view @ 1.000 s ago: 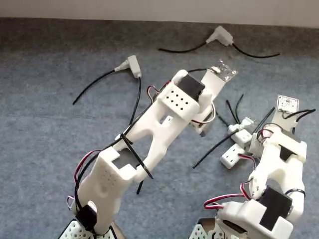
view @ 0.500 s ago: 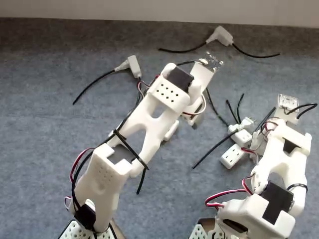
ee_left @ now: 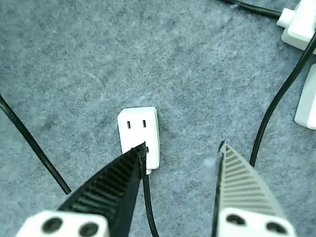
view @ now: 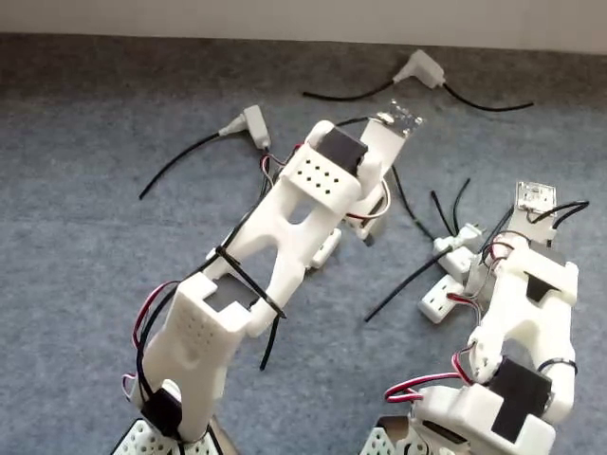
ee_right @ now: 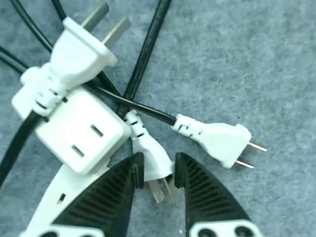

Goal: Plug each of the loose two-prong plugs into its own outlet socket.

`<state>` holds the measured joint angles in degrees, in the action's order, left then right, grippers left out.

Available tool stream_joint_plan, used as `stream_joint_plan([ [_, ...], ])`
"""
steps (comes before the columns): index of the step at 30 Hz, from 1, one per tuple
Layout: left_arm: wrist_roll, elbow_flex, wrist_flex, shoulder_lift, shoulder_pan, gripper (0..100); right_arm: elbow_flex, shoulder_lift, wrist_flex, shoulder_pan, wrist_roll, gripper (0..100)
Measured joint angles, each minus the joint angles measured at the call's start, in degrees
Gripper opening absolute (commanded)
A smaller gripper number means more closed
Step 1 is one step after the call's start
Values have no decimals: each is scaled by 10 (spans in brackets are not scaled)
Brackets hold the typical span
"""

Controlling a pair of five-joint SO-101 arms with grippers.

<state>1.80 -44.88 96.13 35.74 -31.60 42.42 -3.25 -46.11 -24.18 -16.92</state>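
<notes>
The small plug [ee_right: 148, 150] is pinched between the two dark fingers [ee_right: 126, 190] of the right gripper [ee_right: 157, 158]. The gap is narrow, with both fingers pressed to the plug's sides. The plug's cord end touches a corner of the square socket [ee_right: 79, 131], and its prongs point away from that socket, back between the fingers.

A second plug [ee_right: 222, 143] lies free just beside the small one, a little farther from the square socket, and its prongs also point away from it. A big plug [ee_right: 81, 47] lies on top of the square socket with its collar over the socket's face. It lies across black cords [ee_right: 148, 49] that cross there. A long socket [ee_right: 59, 197] touches the square socket on the gripper's side and runs partly under one finger.

Apart from the square socket, on the left arm's [view: 285, 227] side, a lone socket [ee_left: 139, 133] lies flat with its two slots facing up. The left gripper [ee_left: 181, 145] is partly open above it and holds nothing. One fingertip lies over the socket's edge by its cord, and the other is over bare mat [view: 85, 246].

Two more plugs lie well away from the square socket toward the far edge, one [view: 251, 125] beyond the left arm and one [view: 424, 68] farther back. Each trails a black cord. The right arm [view: 522, 322] stands over the square socket's cluster.
</notes>
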Motion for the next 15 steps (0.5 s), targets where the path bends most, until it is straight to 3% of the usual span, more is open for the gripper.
stream_joint_plan([
  [4,0,0,0,0,0,239,9,4,7,11,0,120],
  [8,0,0,0,0,0,239,9,10,10,18,0,10],
  [15,0,0,0,0,0,239,9,10,6,30,0,9],
])
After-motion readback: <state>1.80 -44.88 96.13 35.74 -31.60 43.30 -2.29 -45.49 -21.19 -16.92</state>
